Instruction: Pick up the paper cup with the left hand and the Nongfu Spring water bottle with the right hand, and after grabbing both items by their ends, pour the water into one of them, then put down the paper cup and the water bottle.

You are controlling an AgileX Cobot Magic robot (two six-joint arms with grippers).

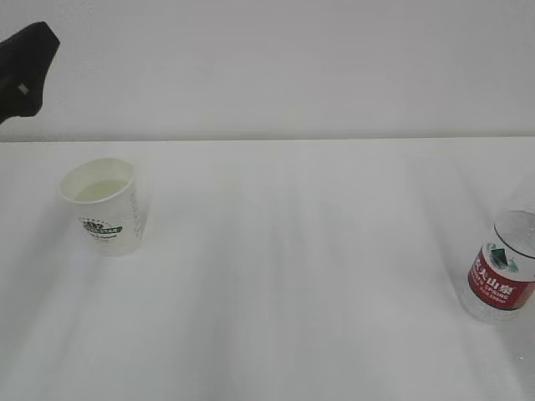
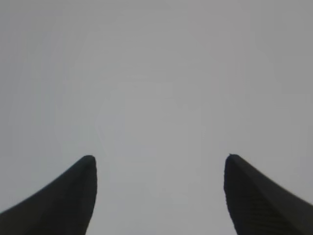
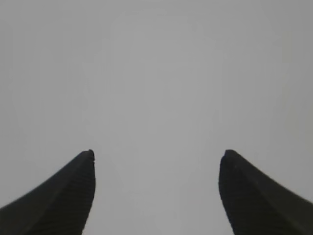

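Judging from the cup (image 1: 101,206), I'd call the job all but done: it stands upright on the counter (image 1: 284,276) with pale liquid in it, so the water (image 1: 102,190) looks poured already. Far to the right of the cup, at the frame's edge, the bottle (image 1: 504,271) also stands on the counter, partly cut off, its red label facing me. Nothing grips either one.

My left tool (image 2: 160,166) shows its two dark fingers spread wide with nothing between them, only blank grey beyond. The right tool (image 3: 156,159) reads the same: fingers apart, empty. From outside, the left arm (image 1: 25,67) is just a black shape up and left of the cup, well clear of it. The right arm I can't see there at all.

What's left, I reckon, is only pulling back to rest.

Behind the cup the white, bare counter meets a plain pale wall (image 1: 284,67); soft streaks of light cross the top.
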